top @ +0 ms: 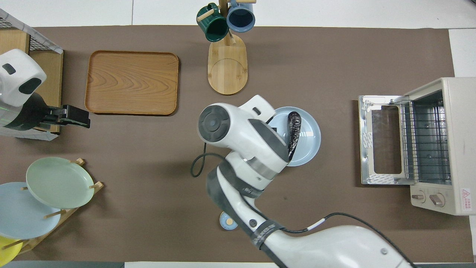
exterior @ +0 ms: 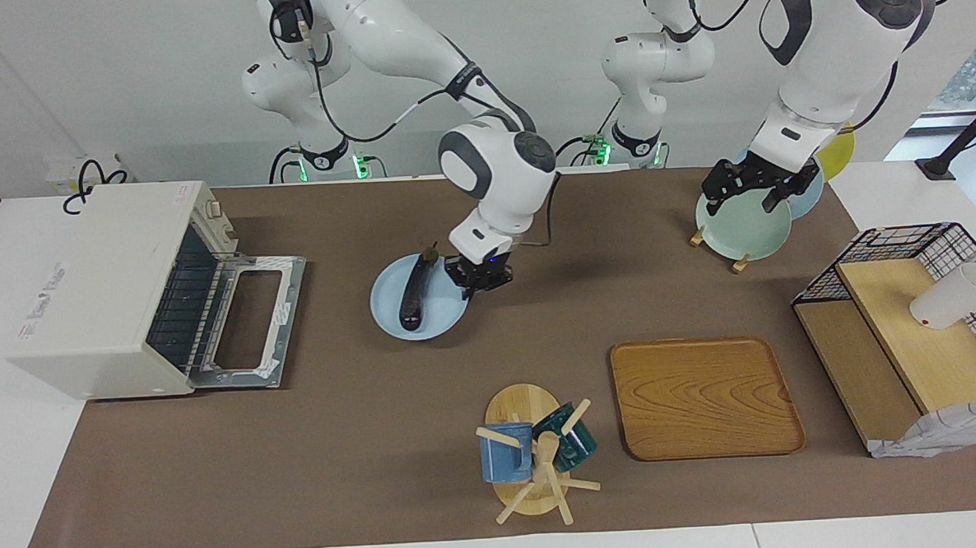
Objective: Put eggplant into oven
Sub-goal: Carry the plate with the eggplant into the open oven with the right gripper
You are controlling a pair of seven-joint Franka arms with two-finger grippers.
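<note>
The dark purple eggplant (exterior: 414, 292) (top: 293, 134) lies lengthwise on a light blue plate (exterior: 391, 311) (top: 310, 136). My right gripper (exterior: 477, 278) is shut on the rim of that plate, on the side away from the oven; in the overhead view its own hand hides the fingers. The white oven (exterior: 101, 283) (top: 446, 141) stands at the right arm's end of the table, with its door (exterior: 251, 321) folded down open and the wire rack showing. The plate sits a short way in front of that door. My left gripper (exterior: 752, 188) (top: 76, 116) waits open over the table between the plate rack and the wooden tray.
A wooden tray (exterior: 703, 396) and a mug tree (exterior: 537, 453) with two mugs lie farther from the robots. A rack holds a green plate (exterior: 741, 226) and others. A wire-and-wood shelf (exterior: 910, 330) stands at the left arm's end. A small blue disc (top: 228, 221) lies near the robots.
</note>
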